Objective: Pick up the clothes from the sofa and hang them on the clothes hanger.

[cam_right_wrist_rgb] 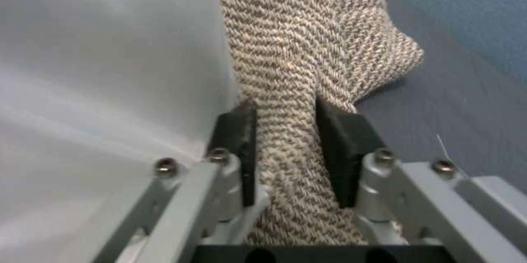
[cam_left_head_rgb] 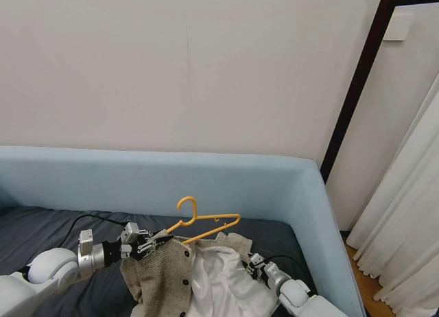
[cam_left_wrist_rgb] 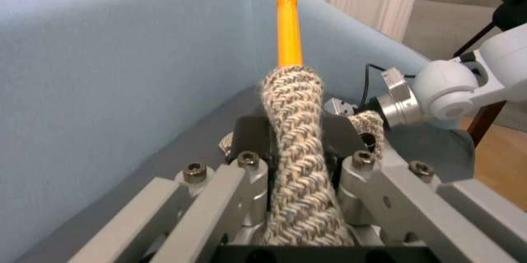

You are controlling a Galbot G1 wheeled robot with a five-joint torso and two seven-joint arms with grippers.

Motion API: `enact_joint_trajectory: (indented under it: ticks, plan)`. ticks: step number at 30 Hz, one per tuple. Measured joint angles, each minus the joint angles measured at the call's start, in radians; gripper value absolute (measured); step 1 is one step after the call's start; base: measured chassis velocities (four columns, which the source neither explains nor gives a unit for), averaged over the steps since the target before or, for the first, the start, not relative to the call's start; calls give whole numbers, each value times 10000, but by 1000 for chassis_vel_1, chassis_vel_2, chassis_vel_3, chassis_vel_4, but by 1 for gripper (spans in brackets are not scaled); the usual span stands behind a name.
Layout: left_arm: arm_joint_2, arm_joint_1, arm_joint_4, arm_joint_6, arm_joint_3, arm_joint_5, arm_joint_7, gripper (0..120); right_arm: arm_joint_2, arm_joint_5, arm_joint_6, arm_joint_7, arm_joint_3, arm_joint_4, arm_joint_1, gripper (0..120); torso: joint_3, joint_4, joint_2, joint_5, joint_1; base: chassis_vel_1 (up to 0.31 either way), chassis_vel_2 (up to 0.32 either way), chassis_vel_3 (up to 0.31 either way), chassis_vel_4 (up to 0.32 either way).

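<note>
Over the sofa (cam_left_head_rgb: pixel 302 193), seen from the head, the left gripper (cam_left_head_rgb: pixel 142 245) holds one shoulder of the tweed jacket (cam_left_head_rgb: pixel 161 276) together with the near end of the orange hanger (cam_left_head_rgb: pixel 206 224), whose hook points up against the blue backrest. The jacket hangs open below, showing its white lining (cam_left_head_rgb: pixel 216 283), and its lower part seems to rest on the dark seat. The right gripper (cam_left_head_rgb: pixel 254 261) is at the jacket's other shoulder, just under the hanger's far arm, which is bare.

From the left wrist, the fingers (cam_left_wrist_rgb: pixel 197 207) are closed narrowly on a rolled edge of tweed. The hanger's orange bar runs away out of the fabric, and the right arm (cam_left_wrist_rgb: pixel 448 87) sits beyond.

From the right wrist, the black pads (cam_right_wrist_rgb: pixel 240 142) are closing on a fold of tweed beside the lining.

By my reading, the pick-up is done and one shoulder looks threaded. The second shoulder has yet to go over the hanger's free arm, and the garment is not hung up anywhere.
</note>
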Motion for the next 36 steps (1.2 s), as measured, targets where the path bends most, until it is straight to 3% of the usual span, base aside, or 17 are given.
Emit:
enact_joint_trajectory:
  ticks: [4,7,14,25,36]
  plan:
    - [39,13,-40,-15,25,10,-36,10,-46,142,-16,61,-8,110,-38,4,1,-1,0,-2,0,0,0,0,0]
    - [43,30,-42,-29,0,12,-67,10,-111,188,-20,109,-9,214,-75,0,2,0,-1,-2,0,0,0,0,0]
    - [106,71,-71,-108,-130,40,-63,10,-495,576,-99,477,173,1128,-304,0,2,-4,-1,-1,0,0,0,0,0]
    - [169,193,-261,-558,-388,407,152,10,-1571,1661,-931,1229,1146,4100,-741,0,1,-1,0,0,0,0,0,0,0]
    - [254,281,-316,-630,-436,515,225,10,-1826,324,-631,1061,774,4244,-1099,0,0,-2,-1,0,0,0,0,0,0]
